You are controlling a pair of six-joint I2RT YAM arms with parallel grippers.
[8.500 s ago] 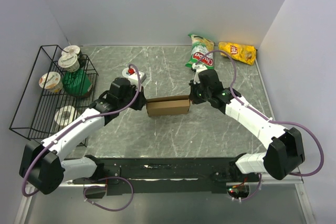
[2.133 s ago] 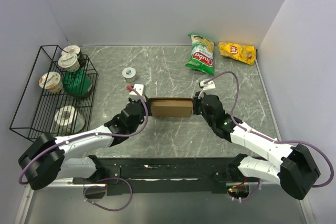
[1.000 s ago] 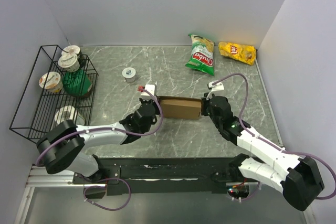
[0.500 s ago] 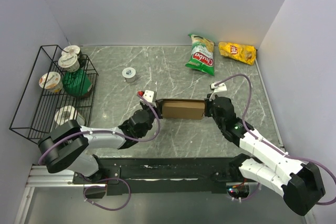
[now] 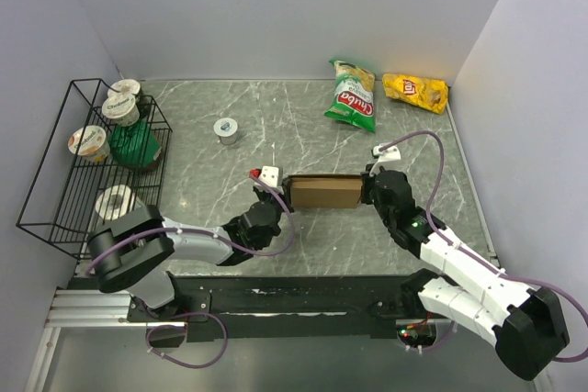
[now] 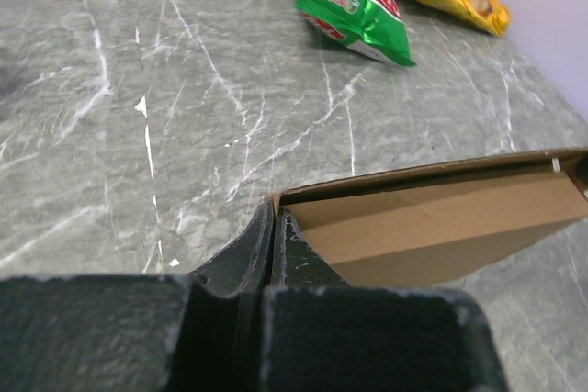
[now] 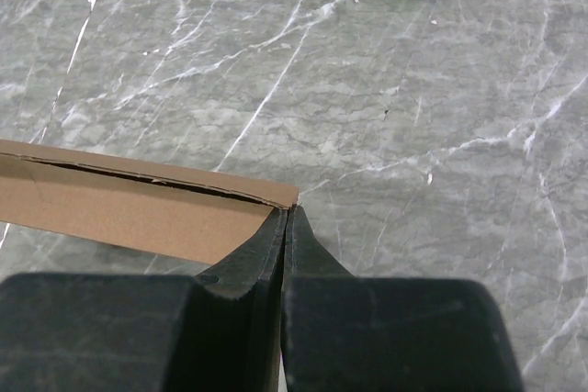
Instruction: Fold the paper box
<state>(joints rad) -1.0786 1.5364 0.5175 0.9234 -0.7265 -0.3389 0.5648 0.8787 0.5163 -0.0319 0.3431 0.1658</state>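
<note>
Shifted box (image 5: 323, 192) rightward over the last second. Pinning it endwise with left gripper (image 6: 273, 218) and right gripper (image 7: 285, 218), both clenched shut, tips at corners. Probably squaring up, with top seam not yet tight.

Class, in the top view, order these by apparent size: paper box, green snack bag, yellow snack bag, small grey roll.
Largest: paper box and green snack bag, too alike to rank.
Then: yellow snack bag.
Smallest: small grey roll.

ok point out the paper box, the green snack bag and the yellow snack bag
paper box (image 5: 323, 193): top external view, middle of its brown face
green snack bag (image 5: 354, 98): top external view, its printed front
yellow snack bag (image 5: 415, 91): top external view, middle of the bag
</note>
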